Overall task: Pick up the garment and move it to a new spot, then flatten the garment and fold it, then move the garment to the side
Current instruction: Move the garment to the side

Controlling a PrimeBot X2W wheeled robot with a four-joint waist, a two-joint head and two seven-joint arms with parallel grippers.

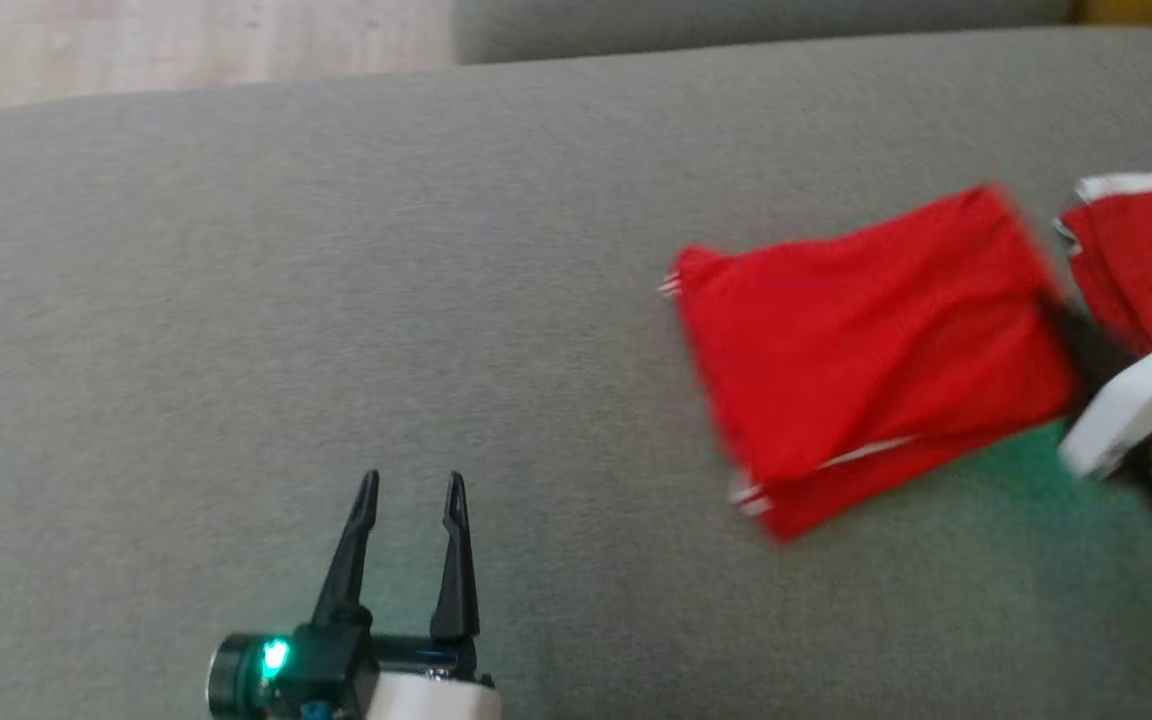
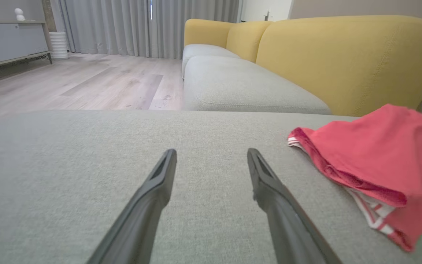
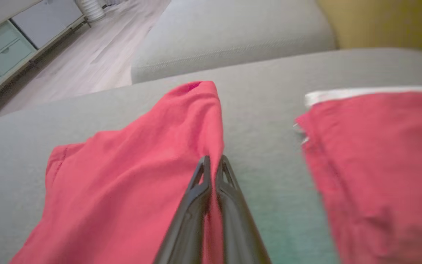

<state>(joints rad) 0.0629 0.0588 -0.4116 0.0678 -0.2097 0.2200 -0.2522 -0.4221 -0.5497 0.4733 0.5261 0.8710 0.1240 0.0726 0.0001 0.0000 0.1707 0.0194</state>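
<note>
1. Two red pieces lie on the gray cushion (image 1: 336, 250): the folded garment (image 1: 866, 350) and a second red cloth (image 1: 1146, 260) with a white band.
2. The right gripper (image 3: 214, 161) has its fingers pressed together, pinching the garment's edge. The garment spreads to the left of its fingertips, and the second red cloth lies apart to their right.
3. The left gripper (image 1: 412, 485) stands over bare cushion with its fingers spread, holding nothing. The garment lies well off to its right.
</note>
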